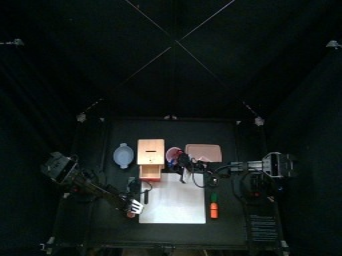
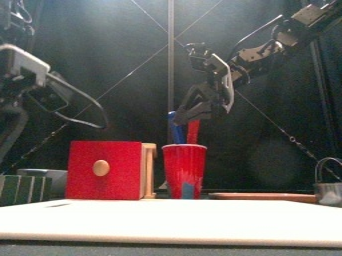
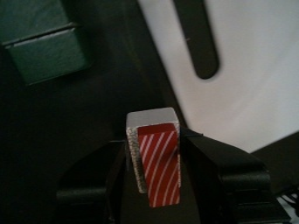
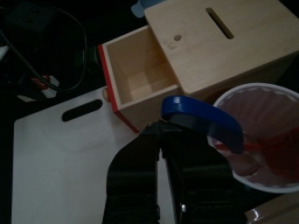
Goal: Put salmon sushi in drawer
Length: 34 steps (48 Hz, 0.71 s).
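Note:
The salmon sushi (image 3: 158, 162), a red piece with pale stripes on a white block, sits between the jaws of my left gripper (image 3: 158, 154), which press on both its sides. From above, the left gripper (image 1: 134, 205) is at the left edge of the white cutting board (image 1: 181, 203). The drawer (image 4: 146, 74) stands pulled open, its wooden inside bare, with a red front (image 2: 107, 170) and a tan knob. My right gripper (image 4: 162, 131) hangs shut and holding nothing above the red cup (image 2: 185, 170), beside the open drawer.
The red cup holds a blue and a red utensil. An orange oblong (image 1: 214, 209) lies just past the board's right edge. A pinkish square (image 1: 203, 152) and a grey bowl (image 1: 123, 155) flank the drawer unit. A green box (image 3: 47, 52) is near the left arm.

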Each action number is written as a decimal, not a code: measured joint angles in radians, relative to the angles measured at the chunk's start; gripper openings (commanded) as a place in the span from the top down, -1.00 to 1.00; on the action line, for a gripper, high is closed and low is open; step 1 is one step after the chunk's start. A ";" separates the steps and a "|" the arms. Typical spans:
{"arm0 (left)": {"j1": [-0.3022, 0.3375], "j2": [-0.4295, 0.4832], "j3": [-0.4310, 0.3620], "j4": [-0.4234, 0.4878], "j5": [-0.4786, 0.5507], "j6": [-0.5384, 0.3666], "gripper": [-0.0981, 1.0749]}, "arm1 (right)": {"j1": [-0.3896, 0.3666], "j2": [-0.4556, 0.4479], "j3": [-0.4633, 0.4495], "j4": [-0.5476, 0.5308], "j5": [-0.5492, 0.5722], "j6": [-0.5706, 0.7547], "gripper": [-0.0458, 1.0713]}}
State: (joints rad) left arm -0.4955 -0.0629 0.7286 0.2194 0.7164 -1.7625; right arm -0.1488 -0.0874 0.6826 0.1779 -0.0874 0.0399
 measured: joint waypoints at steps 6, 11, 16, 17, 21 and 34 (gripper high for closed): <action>0.021 -0.060 0.000 0.098 0.002 0.000 -0.19 | 0.000 0.000 0.000 -0.002 0.000 0.000 0.84; 0.063 -0.109 0.000 0.204 0.002 0.003 -0.19 | 0.000 0.000 0.000 -0.003 -0.002 0.000 0.84; 0.123 -0.156 0.000 0.299 0.002 0.003 -0.19 | -0.002 0.000 0.002 -0.006 0.000 0.000 0.84; 0.137 -0.167 0.000 0.314 0.003 0.003 -0.19 | -0.002 0.000 0.000 -0.006 0.000 0.000 0.84; 0.192 -0.213 0.014 0.383 0.002 0.003 -0.19 | -0.002 0.002 0.000 -0.006 0.000 0.000 0.84; 0.351 -0.308 0.069 0.565 -0.058 0.072 -0.19 | -0.003 0.000 0.000 -0.006 -0.002 0.000 0.84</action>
State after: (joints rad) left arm -0.1442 -0.3712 0.7977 0.7839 0.6581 -1.6904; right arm -0.1519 -0.0874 0.6826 0.1718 -0.0890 0.0399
